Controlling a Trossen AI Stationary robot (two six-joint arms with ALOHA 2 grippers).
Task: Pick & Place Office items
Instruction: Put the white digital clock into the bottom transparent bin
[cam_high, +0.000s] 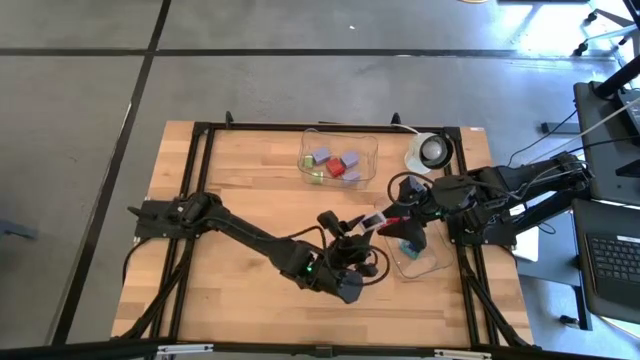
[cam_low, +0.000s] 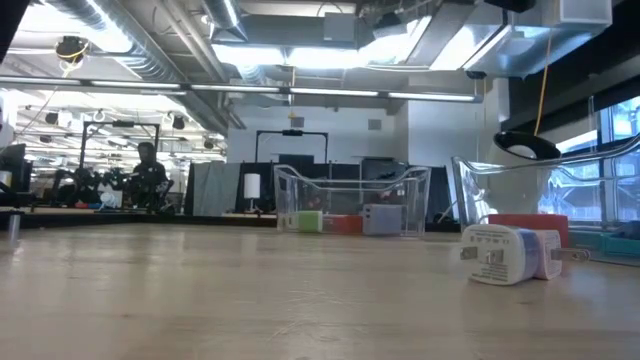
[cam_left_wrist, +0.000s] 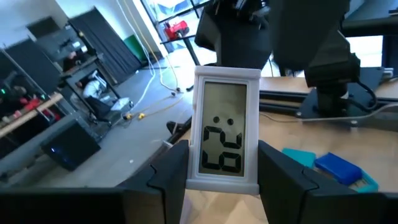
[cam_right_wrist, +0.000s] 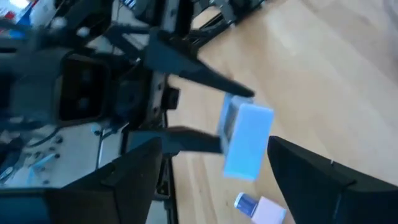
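White timer (cam_left_wrist: 227, 127), left gripper (cam_left_wrist: 225, 165) clamped, raised

A small white digital display (cam_left_wrist: 227, 129), a flat upright rectangle with a grey screen showing dark digits, stood clamped between the left gripper's (cam_left_wrist: 224, 171) two dark fingers, lifted off the table just left of the near tub (cam_high: 420, 262); in the right wrist view its pale back (cam_right_wrist: 247, 140) showed tilted between those same fingers. In the near tub lay a blue block (cam_left_wrist: 337, 168) resting on a teal piece (cam_left_wrist: 300, 157). The far tub (cam_high: 340, 141) held three lavender blocks (cam_high: 320, 157), a red block (cam_high: 336, 168) and two green pieces (cam_high: 314, 177), lying close together. On the bare table lay a white plug-like piece (cam_low: 500, 254) on its side, touching a pink block (cam_low: 549, 254).
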